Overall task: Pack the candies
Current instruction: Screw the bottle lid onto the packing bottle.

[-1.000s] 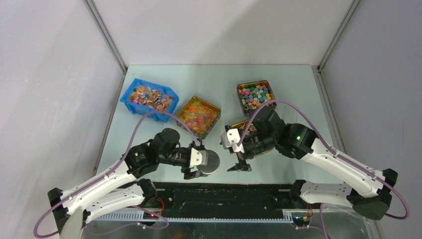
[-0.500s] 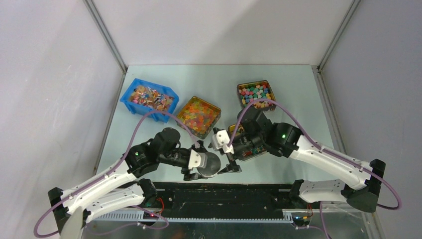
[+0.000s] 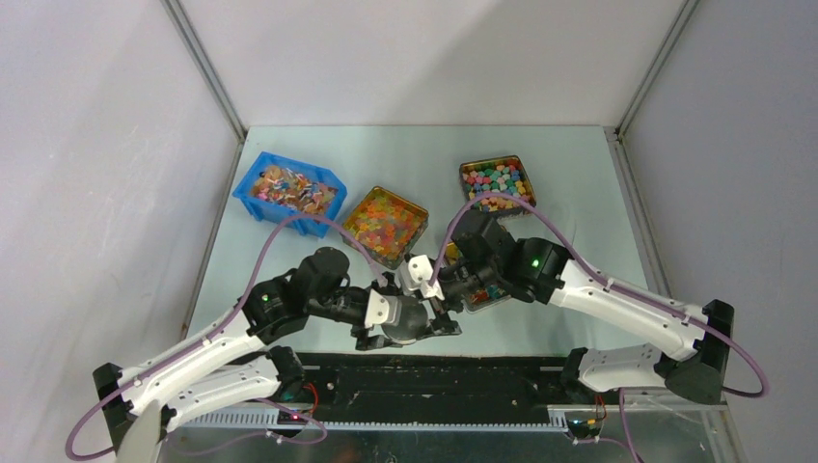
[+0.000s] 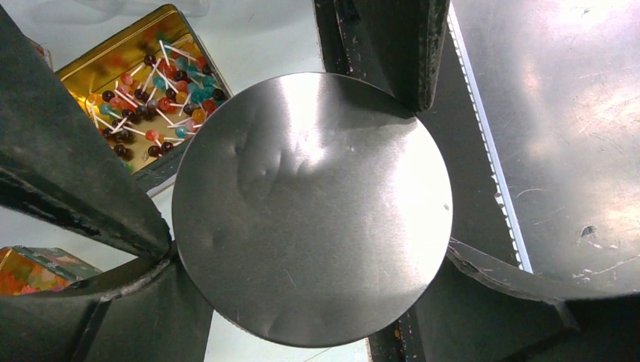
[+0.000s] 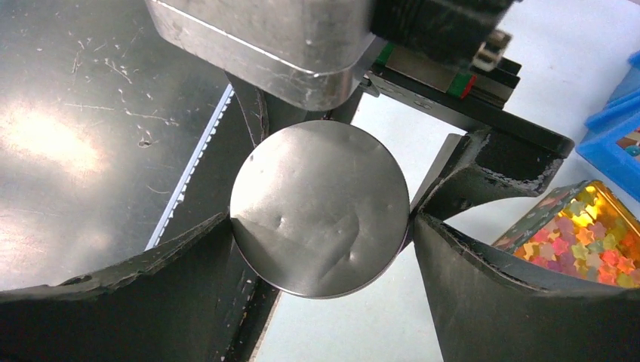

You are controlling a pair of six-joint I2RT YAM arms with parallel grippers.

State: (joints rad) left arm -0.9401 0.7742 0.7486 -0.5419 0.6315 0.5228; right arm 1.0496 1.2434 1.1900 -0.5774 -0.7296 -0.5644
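Observation:
A round silver tin (image 3: 410, 318) hangs well above the table's near edge, with my left gripper (image 3: 394, 326) shut on it. Seen from the left wrist, its dented face (image 4: 313, 207) fills the gap between the left gripper's (image 4: 313, 260) fingers. My right gripper (image 3: 439, 313) is open and has come in from the right. In the right wrist view the right gripper (image 5: 321, 219) straddles the tin (image 5: 321, 207), a fingertip at the rim on each side. The candies (image 4: 155, 90), small lollipops on white sticks, lie in a gold tin (image 3: 487, 292) mostly hidden under the right arm.
A blue bin (image 3: 287, 193) of wrapped sweets stands at the back left. A gold tin of star-shaped sweets (image 3: 386, 225) sits mid-table, and another tin of blocky sweets (image 3: 496, 183) is behind the right arm. The black base rail (image 3: 434, 376) runs along the near edge.
My right gripper has swung left and slightly forward, from beside the silver tin to straddling it. The left gripper has kept the tin almost still.

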